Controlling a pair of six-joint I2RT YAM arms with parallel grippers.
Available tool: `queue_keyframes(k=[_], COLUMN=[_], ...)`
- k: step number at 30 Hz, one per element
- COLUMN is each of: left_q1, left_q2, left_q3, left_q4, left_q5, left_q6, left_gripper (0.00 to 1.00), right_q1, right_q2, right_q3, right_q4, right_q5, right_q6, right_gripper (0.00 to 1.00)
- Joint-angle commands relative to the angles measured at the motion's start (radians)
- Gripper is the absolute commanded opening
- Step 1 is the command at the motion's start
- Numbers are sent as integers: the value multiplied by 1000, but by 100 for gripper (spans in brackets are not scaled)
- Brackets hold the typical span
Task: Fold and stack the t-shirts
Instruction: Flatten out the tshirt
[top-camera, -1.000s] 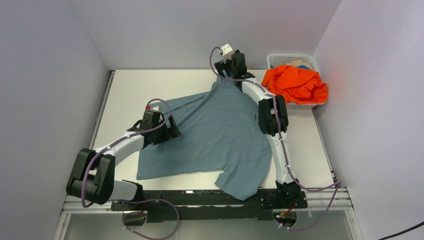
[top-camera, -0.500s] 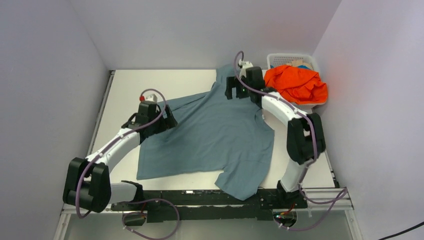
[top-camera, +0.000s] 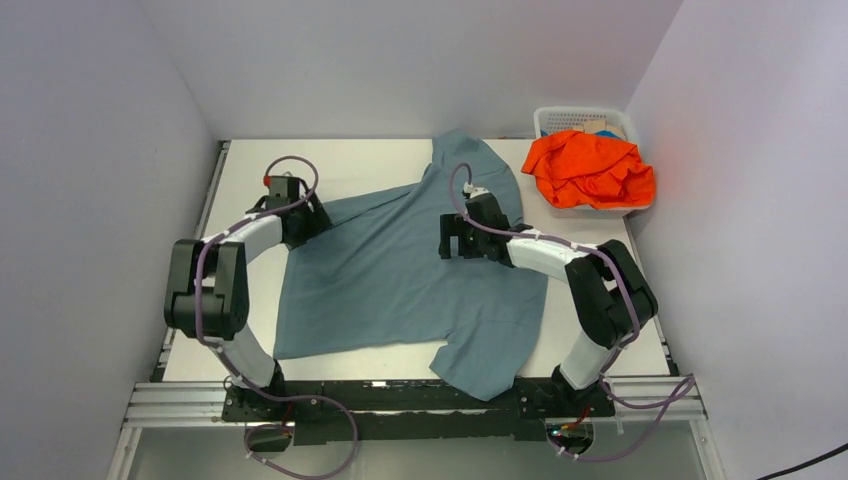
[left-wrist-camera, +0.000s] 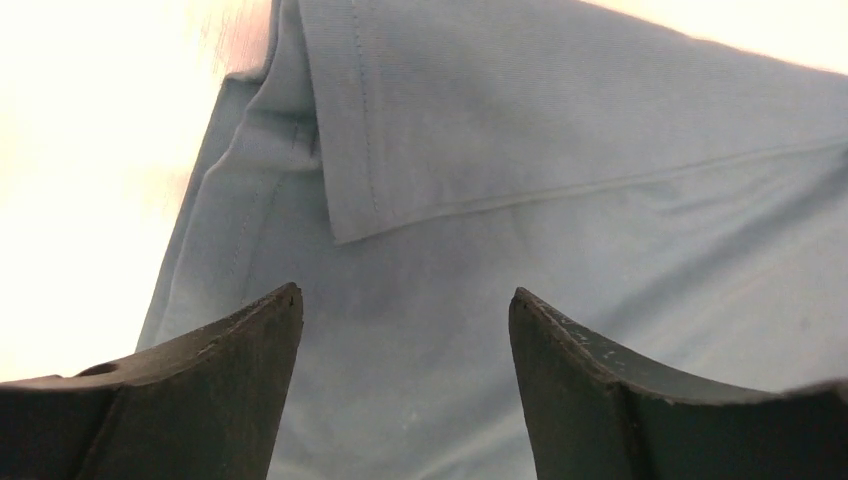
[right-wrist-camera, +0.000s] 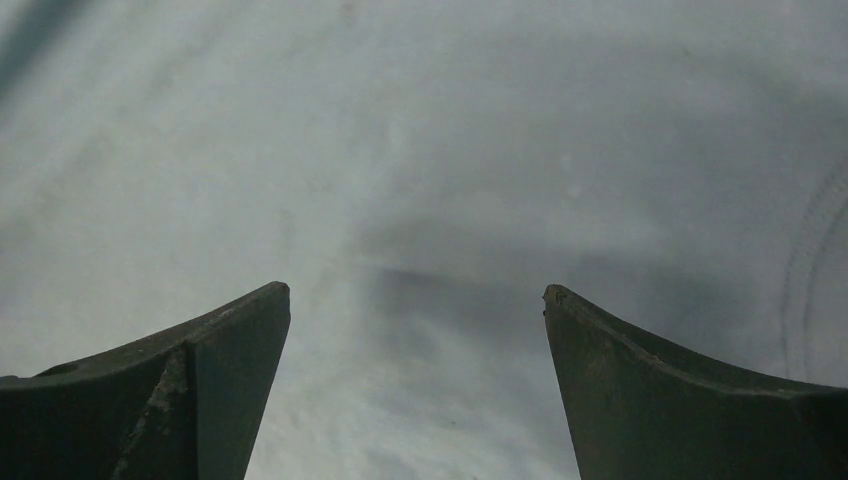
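Observation:
A slate blue-grey t-shirt (top-camera: 420, 275) lies spread on the white table (top-camera: 240, 290), one sleeve reaching the back edge and another hanging over the front rail. My left gripper (top-camera: 308, 222) hovers at the back corner of its bottom hem. In the left wrist view the gripper (left-wrist-camera: 405, 295) is open over a folded corner of the t-shirt's bottom hem, with nothing between its fingers. My right gripper (top-camera: 450, 242) is above the shirt's upper middle. In the right wrist view this gripper (right-wrist-camera: 417, 290) is open over plain fabric (right-wrist-camera: 420, 140). An orange t-shirt (top-camera: 590, 170) is heaped in the basket.
A white mesh basket (top-camera: 580, 112) stands at the back right corner against the wall. Grey walls enclose the table on three sides. A black rail (top-camera: 400, 400) with both arm bases runs along the front edge. Bare tabletop (left-wrist-camera: 80, 150) shows left of the shirt's bottom hem.
My left gripper has swung back and left to the back corner of the shirt's bottom hem. My right gripper has drawn back from the far sleeve to over the shirt's middle; that sleeve now lies uncovered.

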Motion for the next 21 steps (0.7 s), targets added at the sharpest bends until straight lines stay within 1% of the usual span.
queue_keyframes(k=[1, 2, 5, 10, 19, 20, 21], left_q1=[7, 6, 8, 10, 10, 10, 10], left_q2=[52, 64, 95, 140, 203, 214, 221], left_q3=[69, 75, 110, 141, 196, 204, 211], left_q4=[-2, -1, -44, -55, -106, -113, -115], left_q5=[1, 1, -77, -99, -118, -121, -115], left_q6=[9, 10, 9, 5, -1, -2, -2], left_gripper=[74, 70, 64, 55, 54, 53, 50], right_q1=[-8, -10, -9, -9, -10, -11, -12], right_q2=[-36, -33, -30, -35, -60, -61, -61], right_q3=[-26, -30, -39, -40, -51, -50, -49], right_q4=[42, 38, 26, 23, 8, 5, 2], right_q5=[71, 66, 75, 72, 114, 117, 117], right_q6=[33, 31, 33, 30, 21, 21, 21], right_gripper=[100, 100, 100, 100, 100, 100, 100])
